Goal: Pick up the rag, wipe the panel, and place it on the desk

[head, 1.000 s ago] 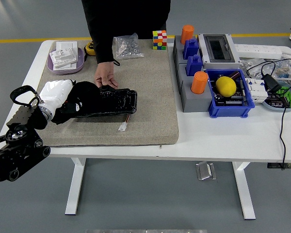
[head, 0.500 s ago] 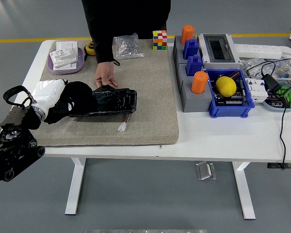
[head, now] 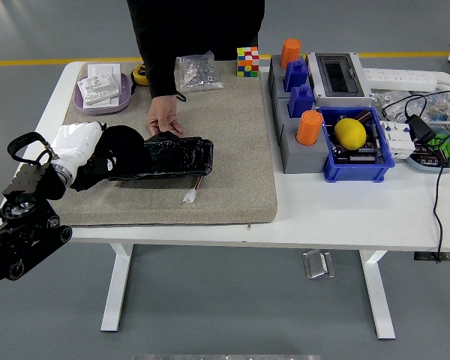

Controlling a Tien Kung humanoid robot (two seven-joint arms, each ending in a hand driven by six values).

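A black rag (head: 117,151) is bunched over the left end of a long glossy black panel (head: 176,157), which lies on the grey mat (head: 232,142). My left hand (head: 78,145), white, is closed on the rag's left side and presses it against the panel's end. My black left arm comes in from the lower left corner. At the far side stands a person in black, whose hand (head: 163,120) rests on the panel's far edge. The right hand is out of view.
A small white connector (head: 190,196) lies on the mat just in front of the panel. Behind are a purple tray (head: 101,96), a bag of screws (head: 196,72) and a colour cube (head: 247,61). To the right stand grey and blue boxes, orange cylinders (head: 308,127), a blue bin (head: 356,159) and cables.
My left hand has moved only slightly, with the rag still at the panel's left end. The person's hand has stayed on the panel.
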